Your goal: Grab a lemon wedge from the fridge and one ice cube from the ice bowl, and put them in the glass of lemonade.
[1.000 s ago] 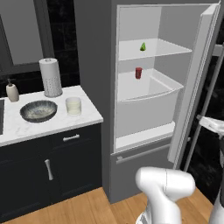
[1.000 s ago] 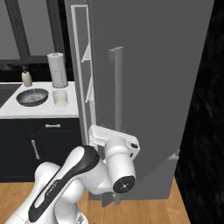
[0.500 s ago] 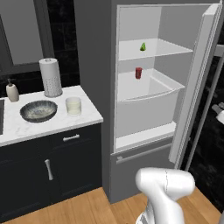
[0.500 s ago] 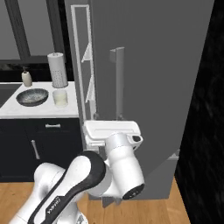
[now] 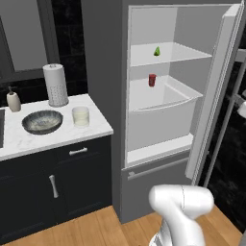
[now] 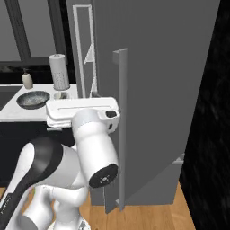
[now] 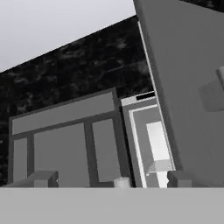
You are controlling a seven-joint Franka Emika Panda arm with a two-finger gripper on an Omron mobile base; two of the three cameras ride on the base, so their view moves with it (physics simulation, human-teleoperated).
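Observation:
The fridge (image 5: pixel 110 72) stands open, its door (image 5: pixel 216 91) swung out to the right. A tiny yellow-green lemon wedge (image 5: pixel 157 51) lies on the upper shelf. On the white counter sit the ice bowl (image 5: pixel 42 121) and, just right of it, the glass of lemonade (image 5: pixel 80 116). In the hand view my gripper (image 7: pixel 111 179) is open with nothing between its fingertips (image 7: pixel 41 178), and the door's outer face (image 7: pixel 188 87) fills the right. The white hand (image 6: pixel 83 109) hovers left of the door's bar handle (image 6: pixel 120 126), outside the fridge. Behind it are the bowl (image 6: pixel 33 99) and glass (image 6: pixel 60 95).
A small red object (image 5: pixel 152 79) sits on the shelf below the wedge, above a pale drawer (image 5: pixel 163 115). A paper-towel roll (image 5: pixel 56 84) and a soap bottle (image 5: pixel 13 100) stand at the counter's back. Dark navy cabinets (image 5: pixel 53 182) are beneath. A black wall (image 6: pixel 206 112) lies right of the door.
In the right base view the hand has risen and swung left along the door's outside, turning level. Its white bit at the left base view's right edge slid further out. Jaws stayed open.

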